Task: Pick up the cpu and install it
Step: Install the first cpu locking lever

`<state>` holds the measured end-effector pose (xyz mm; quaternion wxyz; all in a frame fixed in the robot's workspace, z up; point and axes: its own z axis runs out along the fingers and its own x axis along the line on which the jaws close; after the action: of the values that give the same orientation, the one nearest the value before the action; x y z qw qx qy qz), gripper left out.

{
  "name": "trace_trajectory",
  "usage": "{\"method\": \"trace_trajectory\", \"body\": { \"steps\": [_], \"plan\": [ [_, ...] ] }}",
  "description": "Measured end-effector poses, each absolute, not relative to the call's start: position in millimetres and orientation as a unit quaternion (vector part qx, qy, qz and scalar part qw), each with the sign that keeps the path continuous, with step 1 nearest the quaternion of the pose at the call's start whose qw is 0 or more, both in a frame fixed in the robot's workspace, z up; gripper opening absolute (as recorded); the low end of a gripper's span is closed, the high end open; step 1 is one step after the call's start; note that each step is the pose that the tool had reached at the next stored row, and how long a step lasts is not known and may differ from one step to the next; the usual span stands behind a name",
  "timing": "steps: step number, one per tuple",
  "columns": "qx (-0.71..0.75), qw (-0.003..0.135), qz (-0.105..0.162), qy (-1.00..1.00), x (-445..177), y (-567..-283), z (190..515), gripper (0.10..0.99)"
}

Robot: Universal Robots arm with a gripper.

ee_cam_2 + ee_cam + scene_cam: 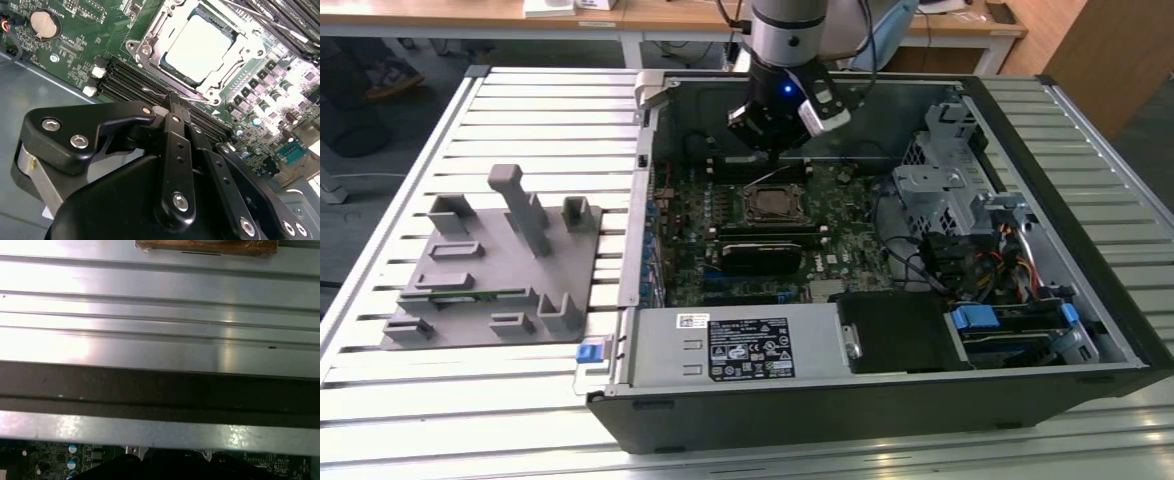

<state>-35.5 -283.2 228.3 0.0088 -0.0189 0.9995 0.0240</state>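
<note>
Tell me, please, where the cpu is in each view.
Exterior view: cpu in the socket frame, mid-case.
Second wrist view: cpu inside the same metal frame.
First wrist view: case wall and a motherboard strip.
Shared landmark: the green motherboard.

Probably lab: slatted bench (520, 110), desks (660, 14)

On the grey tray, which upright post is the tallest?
The narrow post with the wider top, near the middle of the grey tray; it rises clearly above all the others.
</note>
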Motion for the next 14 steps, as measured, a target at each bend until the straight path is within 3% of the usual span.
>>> {"method": "trace_trajectory", "body": {
  "steps": [14],
  "plan": [
    [-0.019,0.009,0.024,1.0,-23,-280,223,0.106]
  ]
}}
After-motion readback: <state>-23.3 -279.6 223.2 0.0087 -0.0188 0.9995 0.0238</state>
